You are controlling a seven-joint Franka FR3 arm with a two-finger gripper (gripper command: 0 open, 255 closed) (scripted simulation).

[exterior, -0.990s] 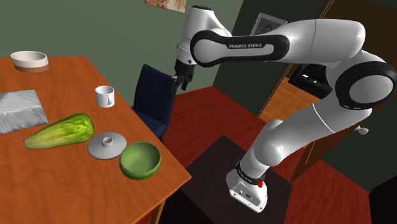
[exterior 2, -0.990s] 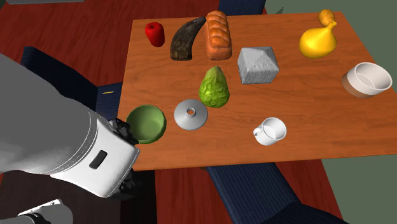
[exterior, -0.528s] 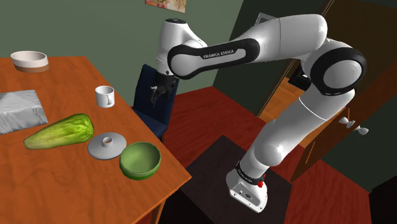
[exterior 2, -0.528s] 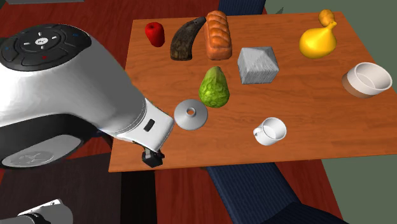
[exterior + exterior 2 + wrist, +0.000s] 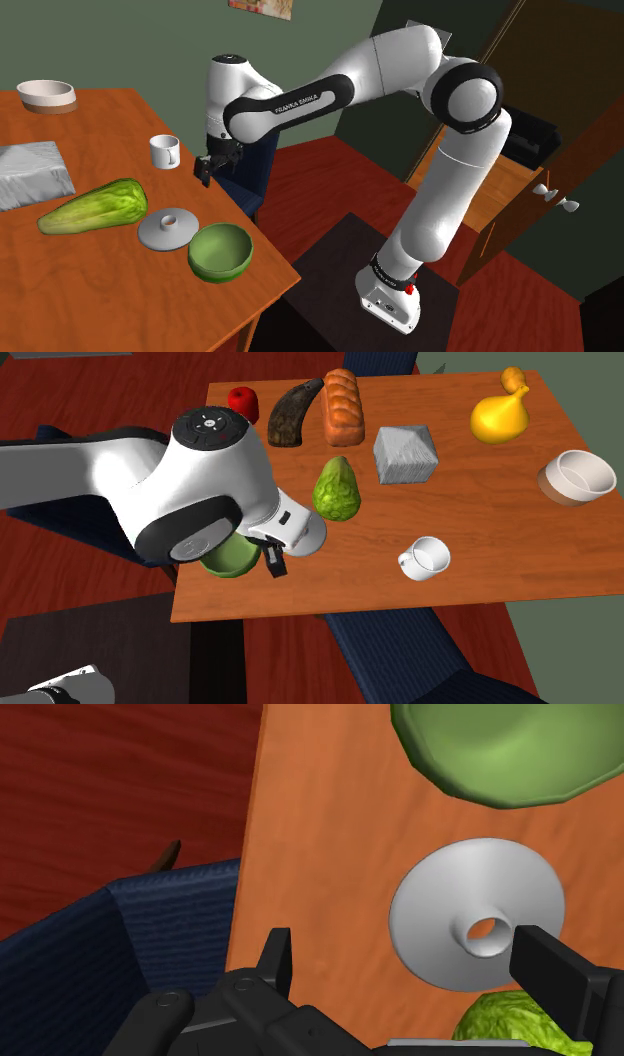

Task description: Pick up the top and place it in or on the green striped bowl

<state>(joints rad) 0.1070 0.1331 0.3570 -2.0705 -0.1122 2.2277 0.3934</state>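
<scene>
Orange-brown wood table (image 5: 110, 300) over a red-brown floor (image 5: 330, 190), dark green walls behind. The top (image 5: 167, 228) is a grey disc w/ a raised hollow knob in the middle. It lies flat on the table near the edge facing the stand, between a leafy green veg (image 5: 95, 207) and the green bowl (image 5: 220, 251), just beside the bowl and not touching it. The bowl looks plain green, no stripes seen, nothing in it.

The gripper (image 5: 205, 170) hangs above the table edge, off the surface, beside the top. In the wrist view the gripper (image 5: 410, 949) has its fingers (image 5: 278, 954) wide apart w/ nothing held. The top (image 5: 440, 904) sits on the table below the gap, nearer one finger, untouched, w/ the bowl (image 5: 510, 749) beyond it.

A blue chair (image 5: 100, 944) stands at that table edge. Also on the table: grey block (image 5: 405, 454), bread loaf (image 5: 342, 407), yellow gourd (image 5: 500, 414), and a white bowl (image 5: 578, 477).
</scene>
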